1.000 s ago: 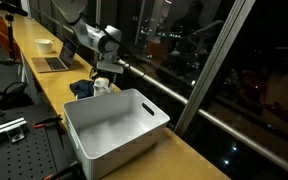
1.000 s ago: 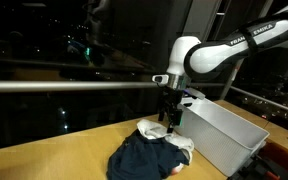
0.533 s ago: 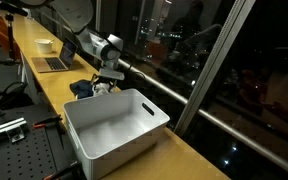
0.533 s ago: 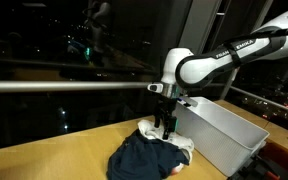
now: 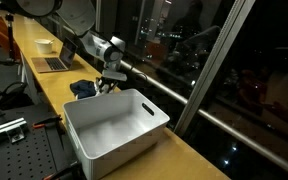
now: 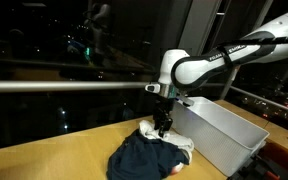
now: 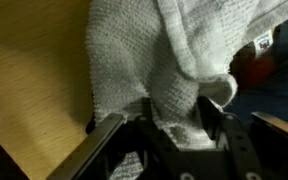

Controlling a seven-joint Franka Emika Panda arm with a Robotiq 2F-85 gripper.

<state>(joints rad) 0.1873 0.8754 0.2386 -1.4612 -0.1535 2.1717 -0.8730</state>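
Gripper point(image 7: 171, 128) closing on bunched white towel point(image 7: 144, 50) touching dark garment point(image 6: 139, 160); a good hold likely needed a deep bite on the fold, clear of that garment.

Wrist view: white towel point(image 7: 134, 60) cut off by the top edge; its fold covers the tips of the gripper point(image 7: 174, 128), grip undetermined. In an exterior view the bin point(image 5: 119, 150) leaves most of the dark garment point(image 5: 82, 89) in view.
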